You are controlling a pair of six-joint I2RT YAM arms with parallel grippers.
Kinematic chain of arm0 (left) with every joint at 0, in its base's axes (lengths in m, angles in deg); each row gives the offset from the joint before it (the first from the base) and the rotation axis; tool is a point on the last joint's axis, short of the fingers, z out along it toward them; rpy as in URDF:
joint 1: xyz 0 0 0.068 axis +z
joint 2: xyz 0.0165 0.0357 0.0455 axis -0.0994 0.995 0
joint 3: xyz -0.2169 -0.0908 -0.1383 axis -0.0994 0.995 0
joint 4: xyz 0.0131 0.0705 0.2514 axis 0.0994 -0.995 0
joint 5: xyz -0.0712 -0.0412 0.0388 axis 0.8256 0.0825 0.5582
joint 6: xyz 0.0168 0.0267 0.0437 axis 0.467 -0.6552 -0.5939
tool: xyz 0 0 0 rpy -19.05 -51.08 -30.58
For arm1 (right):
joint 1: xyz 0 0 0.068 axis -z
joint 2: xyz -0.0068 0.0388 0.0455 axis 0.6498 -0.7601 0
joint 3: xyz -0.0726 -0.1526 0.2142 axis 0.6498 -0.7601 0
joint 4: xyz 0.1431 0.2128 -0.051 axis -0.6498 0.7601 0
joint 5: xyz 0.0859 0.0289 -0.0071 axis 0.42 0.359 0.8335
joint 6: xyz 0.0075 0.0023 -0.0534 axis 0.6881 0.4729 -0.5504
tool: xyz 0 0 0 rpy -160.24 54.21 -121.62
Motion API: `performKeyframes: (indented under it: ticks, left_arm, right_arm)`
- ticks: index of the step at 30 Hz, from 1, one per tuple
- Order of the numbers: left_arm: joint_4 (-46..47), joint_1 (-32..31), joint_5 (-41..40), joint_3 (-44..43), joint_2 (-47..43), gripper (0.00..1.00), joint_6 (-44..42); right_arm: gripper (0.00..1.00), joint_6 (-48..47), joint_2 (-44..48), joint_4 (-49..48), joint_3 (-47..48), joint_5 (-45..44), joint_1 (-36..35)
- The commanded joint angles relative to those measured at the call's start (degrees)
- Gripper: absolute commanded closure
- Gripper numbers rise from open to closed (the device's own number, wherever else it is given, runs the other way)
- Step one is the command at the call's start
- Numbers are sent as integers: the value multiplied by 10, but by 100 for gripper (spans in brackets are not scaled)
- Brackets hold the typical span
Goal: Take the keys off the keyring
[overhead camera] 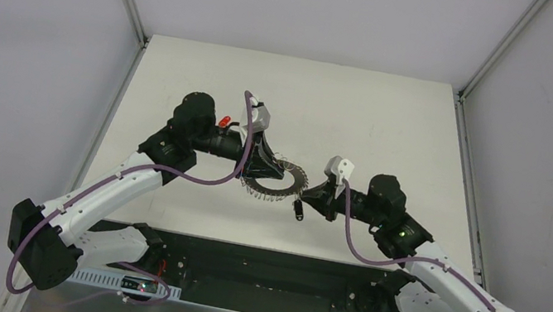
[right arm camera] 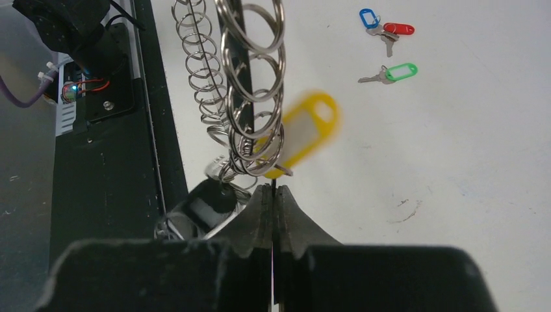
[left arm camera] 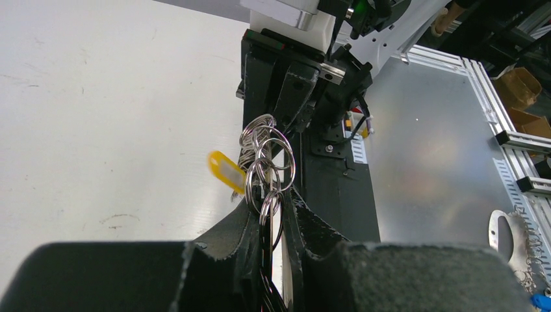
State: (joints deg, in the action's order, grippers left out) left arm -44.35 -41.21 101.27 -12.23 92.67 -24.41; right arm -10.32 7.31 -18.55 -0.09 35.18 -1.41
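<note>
The table is a flat, matte off-white slab. Raised over its middle is the keyring, a flat silver-grey metal ring fringed with small shiny wire loops. The left gripper, with black, rough-edged fingers, is clamped on the ring's left part. The right gripper meets the ring's near right rim, its fingers pressed together just under the loops on a thin dark sliver; I cannot tell whether that is loop or key. A glossy oblong yellow tag hangs against those loops. Loose on the table, well apart from the ring, lie small metal keys: blue tag touching red tag, green tag alone.
</note>
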Motion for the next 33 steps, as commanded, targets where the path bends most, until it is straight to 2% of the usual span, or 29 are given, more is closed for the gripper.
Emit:
performKeyframes:
  ticks: [1, 11, 20, 22, 24, 33]
  left_arm:
    - [43, 5, 19, -26, -9, 100, 2]
    - [40, 5, -3, -20, -14, 100, -7]
    - [40, 5, 7, -23, -11, 100, -4]
    - [39, 5, 8, -23, -12, 100, -3]
    - [40, 5, 9, -23, -13, 100, -3]
    - [42, 5, 20, -24, -9, 100, 0]
  right_arm:
    - [100, -18, 21, 0, 23, 23, -2]
    - [100, -4, 106, 88, 19, -60, -3]
    - [99, 29, 92, 55, 7, -46, -3]
    - [83, 35, 73, 38, 5, -31, -3]
    - [73, 43, 52, 22, 7, -22, -3]
    - [67, 36, 26, -33, 6, -27, -3]
